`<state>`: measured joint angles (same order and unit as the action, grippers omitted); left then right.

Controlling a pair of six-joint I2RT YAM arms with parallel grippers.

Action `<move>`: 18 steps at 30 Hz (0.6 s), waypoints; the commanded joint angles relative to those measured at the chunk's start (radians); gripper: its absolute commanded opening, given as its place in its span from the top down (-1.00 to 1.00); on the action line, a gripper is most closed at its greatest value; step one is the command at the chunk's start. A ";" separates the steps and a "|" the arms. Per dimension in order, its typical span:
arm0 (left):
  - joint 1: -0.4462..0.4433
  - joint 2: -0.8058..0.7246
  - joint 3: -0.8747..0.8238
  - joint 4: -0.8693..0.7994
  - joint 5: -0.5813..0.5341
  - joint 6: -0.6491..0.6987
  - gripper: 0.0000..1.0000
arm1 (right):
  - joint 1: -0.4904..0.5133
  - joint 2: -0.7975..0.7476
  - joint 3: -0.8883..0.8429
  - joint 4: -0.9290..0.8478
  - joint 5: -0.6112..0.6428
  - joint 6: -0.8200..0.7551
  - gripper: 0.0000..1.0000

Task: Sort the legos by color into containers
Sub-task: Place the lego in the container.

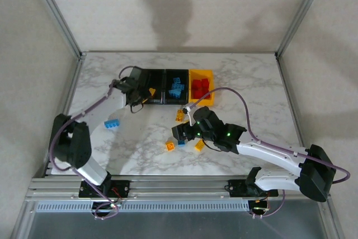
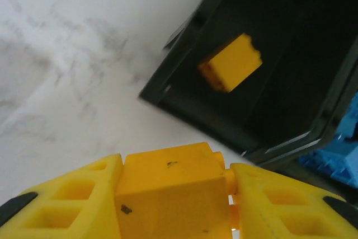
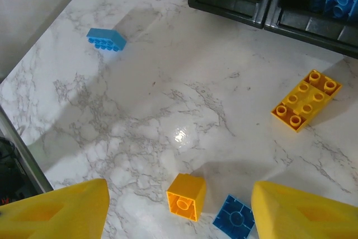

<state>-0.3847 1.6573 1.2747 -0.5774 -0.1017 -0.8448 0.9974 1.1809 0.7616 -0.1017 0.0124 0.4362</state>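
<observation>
Gripping lego (image 2: 168,186), left tool (image 2: 174,205); wrist cam: 2nd lego (image 2: 230,62) prob. in bin (image 2: 291,37).

Bins (image 1: 164,72) stand in a row ahead of the left gripper (image 1: 144,93) and right gripper (image 1: 180,132).
The left gripper has a held brick (image 2: 168,194) between its fingers, just short of the left bin's (image 2: 168,85) near corner. A binned brick (image 2: 232,62) lies inside that bin, and a pile (image 2: 341,158) lies to its right. Under the right gripper's spread fingers lies a brick (image 3: 185,196), with a second brick (image 3: 235,219) just right of it. A third brick (image 3: 306,99) lies ahead-right and a fourth brick (image 3: 106,38) far ahead-left.
</observation>
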 commanded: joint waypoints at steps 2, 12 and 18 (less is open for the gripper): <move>0.026 0.132 0.152 -0.030 -0.002 0.064 0.35 | 0.002 -0.041 -0.016 -0.015 0.041 0.024 -0.36; 0.050 0.423 0.476 -0.096 0.027 0.111 0.31 | -0.003 -0.061 -0.018 -0.060 0.072 0.026 -0.36; 0.053 0.522 0.578 -0.120 0.020 0.124 0.30 | -0.015 -0.063 -0.012 -0.080 0.070 0.023 -0.36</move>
<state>-0.3431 2.1460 1.7988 -0.6384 -0.0895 -0.7528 0.9924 1.1347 0.7567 -0.1589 0.0605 0.4564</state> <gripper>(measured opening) 0.445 0.682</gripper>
